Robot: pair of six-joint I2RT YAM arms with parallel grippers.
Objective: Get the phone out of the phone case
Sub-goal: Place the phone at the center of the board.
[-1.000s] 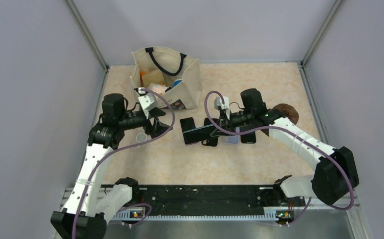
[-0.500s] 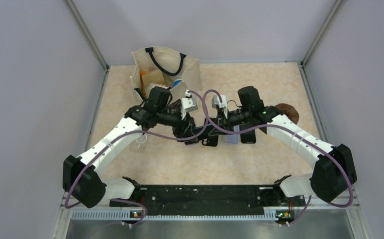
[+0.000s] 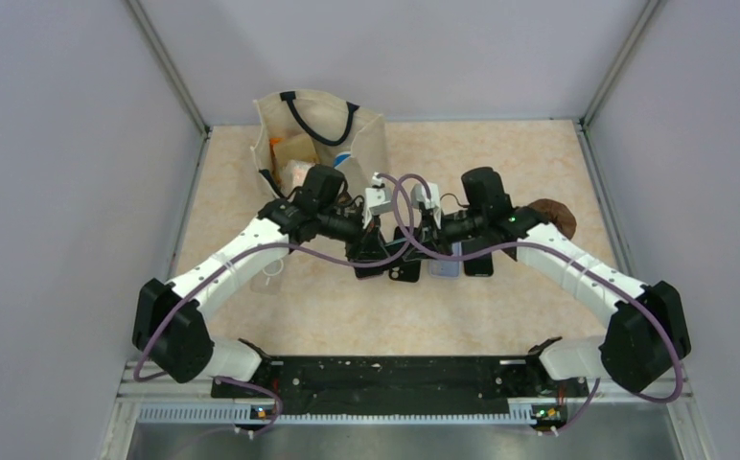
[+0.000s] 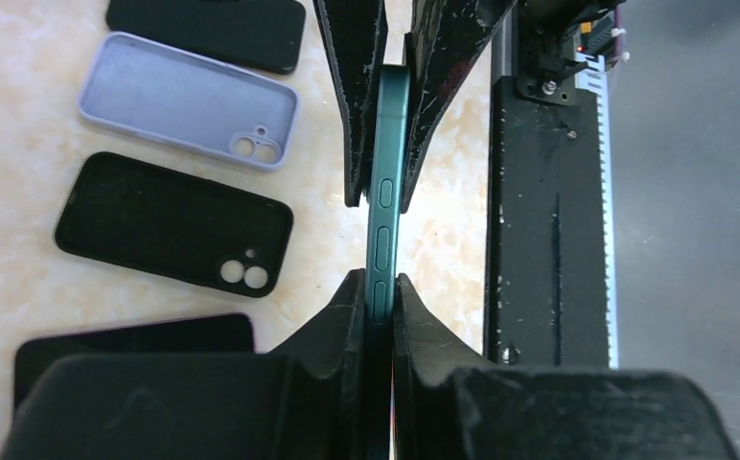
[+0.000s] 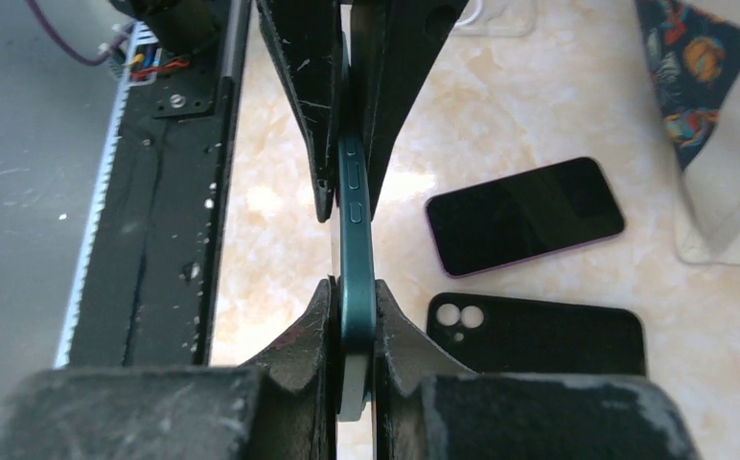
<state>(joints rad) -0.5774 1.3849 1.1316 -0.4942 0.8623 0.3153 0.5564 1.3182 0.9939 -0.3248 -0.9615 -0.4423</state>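
l end effector (image 4: 378,284) & r end effector (image 5: 354,286) both pinch teal phone (image 4: 383,192).

Open worktop (image 3: 500,153) is left at the back right and along the near strip. The back left is blocked by the tote bag (image 3: 366,153). Around the teal phone (image 4: 385,220) the surface is taken by a lilac case (image 4: 184,101), a black case (image 4: 170,230) and a dark phone (image 5: 524,216); a brown object (image 3: 560,216), perhaps a cap, is set at the right.

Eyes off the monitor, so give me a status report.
Both shut on the teal phone: left gripper, right gripper, opposite ends. No case visible on it. Lavender case and black case lie flat below, untouched.
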